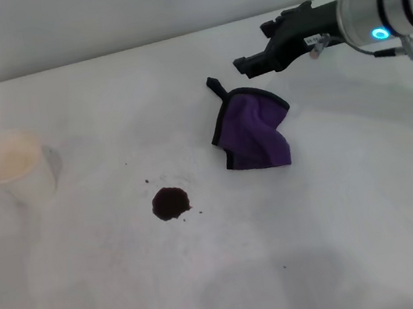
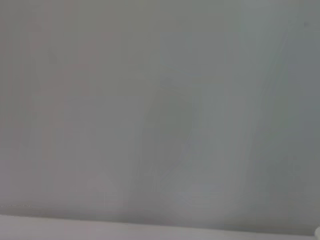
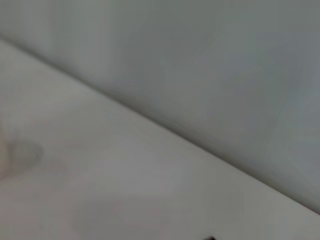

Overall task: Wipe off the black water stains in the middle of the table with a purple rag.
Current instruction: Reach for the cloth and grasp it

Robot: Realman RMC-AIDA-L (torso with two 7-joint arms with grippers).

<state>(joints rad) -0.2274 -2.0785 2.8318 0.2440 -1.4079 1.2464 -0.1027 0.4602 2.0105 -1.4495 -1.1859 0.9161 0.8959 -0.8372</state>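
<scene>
The purple rag (image 1: 253, 132) lies crumpled on the white table (image 1: 348, 242), right of the middle, with its black corner loop (image 1: 215, 86) pointing to the far side. The black water stain (image 1: 170, 202) is a small dark blot with a few specks around it, to the left of the rag and nearer to me. My right gripper (image 1: 252, 48) hovers above the table just beyond the rag's far edge, fingers apart and empty, not touching the cloth. The left gripper is out of view. Both wrist views show only the table's surface and the grey wall.
A cream paper cup (image 1: 18, 164) stands at the left of the table, well away from the stain. The table's far edge (image 1: 134, 51) meets a grey wall. The right arm (image 1: 388, 5) reaches in from the upper right.
</scene>
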